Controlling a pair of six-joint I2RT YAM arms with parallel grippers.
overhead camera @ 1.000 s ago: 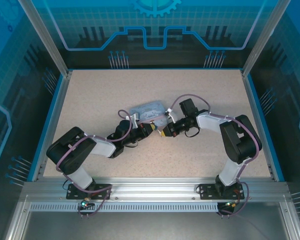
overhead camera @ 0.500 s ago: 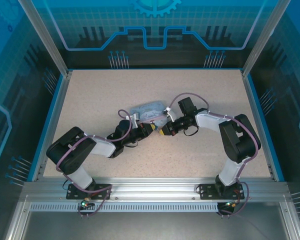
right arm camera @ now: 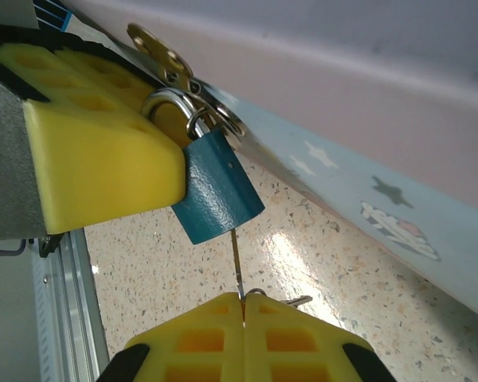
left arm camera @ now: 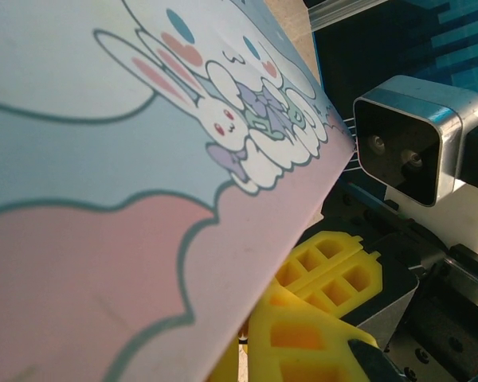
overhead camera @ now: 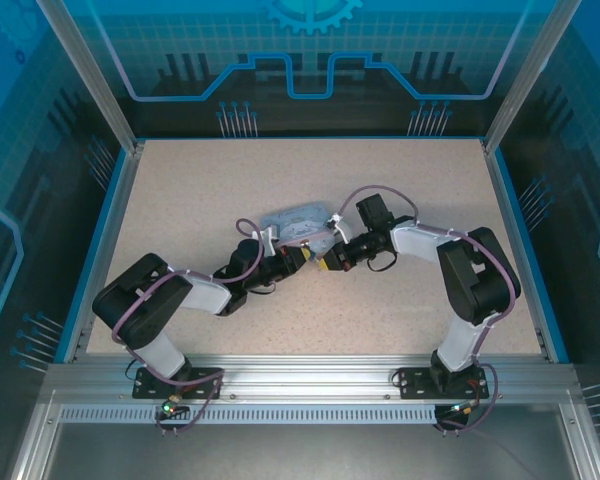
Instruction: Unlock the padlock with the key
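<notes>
Two fingers of the right gripper (right arm camera: 243,301) pinch the thin key (right arm camera: 236,259); its tip meets the bottom of the blue padlock (right arm camera: 220,189) just above; the left gripper (overhead camera: 302,257) is closed, right beside the padlock.

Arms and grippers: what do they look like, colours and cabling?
The left arm and right arm have black joints, white link shells and looping purple cables. The right gripper has blocky yellow fingers with grid-like recesses.

Teal padlock (right arm camera: 219,191) hanging tilted, thin key (right arm camera: 237,267) upright at its underside
</notes>
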